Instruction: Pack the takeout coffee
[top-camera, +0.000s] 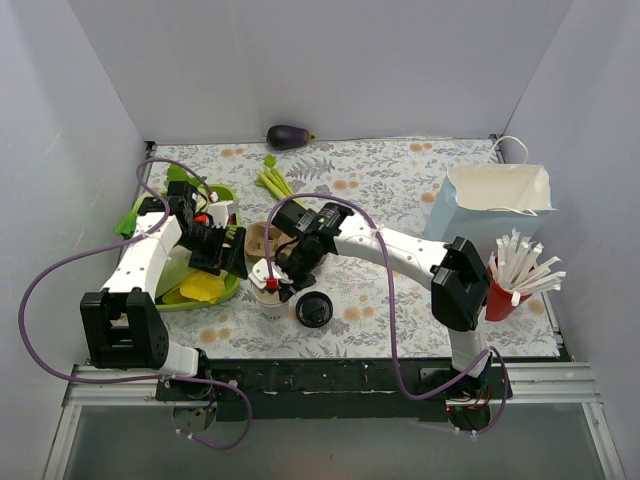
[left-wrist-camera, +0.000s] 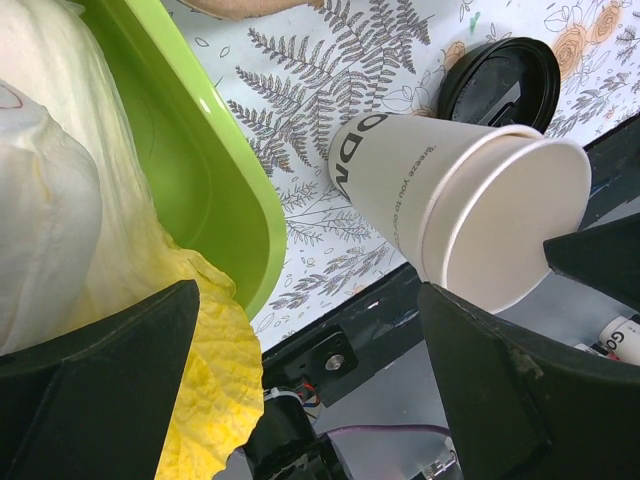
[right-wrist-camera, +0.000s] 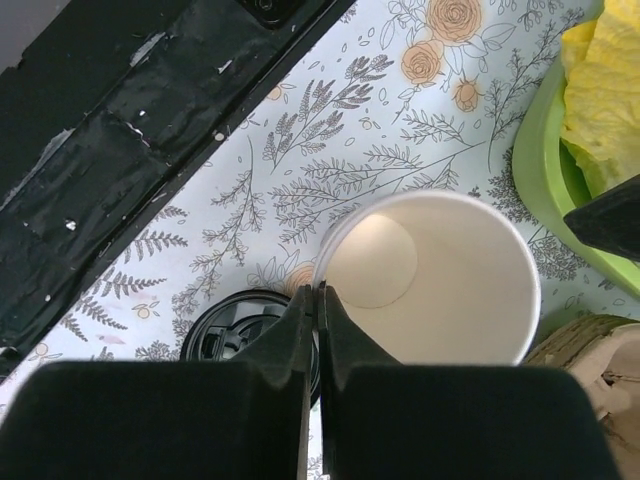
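Note:
A lidless white paper cup (top-camera: 270, 300) with dark print stands on the floral mat by the green tray's near corner. My right gripper (top-camera: 272, 285) is shut on its rim; in the right wrist view the gripper (right-wrist-camera: 318, 295) pinches the rim's left side and the cup (right-wrist-camera: 450, 280) is empty. A loose black round lid (top-camera: 314, 310) lies just right of the cup in the top external view, at its lower left in the right wrist view (right-wrist-camera: 235, 330). No lidded takeout coffee is in view. My left gripper (top-camera: 215, 252) is open over the tray, left of the cup (left-wrist-camera: 450, 200); its gap (left-wrist-camera: 320, 400) is empty.
The green tray (top-camera: 222, 290) holds yellow and white food. A brown cardboard carrier (top-camera: 262, 240) sits behind the cup. A pale blue paper bag (top-camera: 497, 210) and a red cup of straws (top-camera: 505, 295) stand at the right. An eggplant (top-camera: 288, 136) and green stalks (top-camera: 275, 183) lie at the back.

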